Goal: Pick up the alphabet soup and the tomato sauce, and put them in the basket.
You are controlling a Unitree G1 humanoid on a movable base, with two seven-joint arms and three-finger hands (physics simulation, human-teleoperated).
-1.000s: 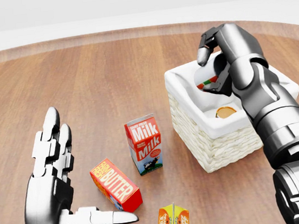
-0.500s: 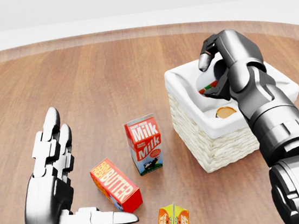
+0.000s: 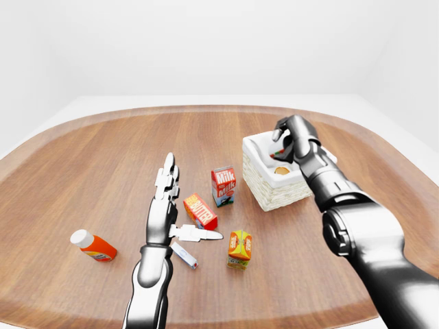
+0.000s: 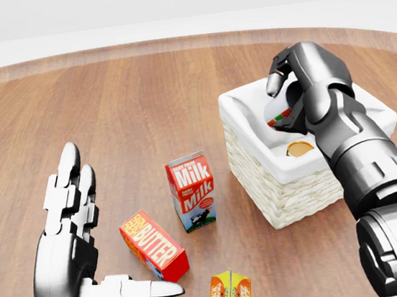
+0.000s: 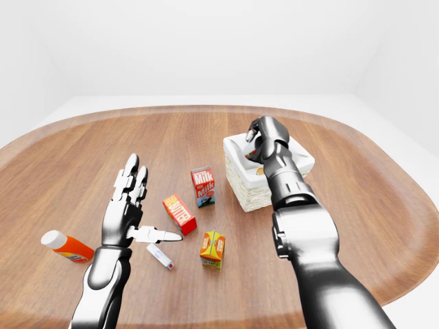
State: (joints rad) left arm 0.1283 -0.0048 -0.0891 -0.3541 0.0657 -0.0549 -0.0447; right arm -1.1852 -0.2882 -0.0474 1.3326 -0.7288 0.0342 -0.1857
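White walls stand behind the round wooden table. Going from left to right, we see an orange bottle lying on its side, then our left hand with fingers spread and holding nothing, then the butter box, the milk carton and a juice carton. At the right, our right hand pinches a can over the basket. Compared with a second ago it is slightly lower, so we judge the release is near. Another can already lies inside.
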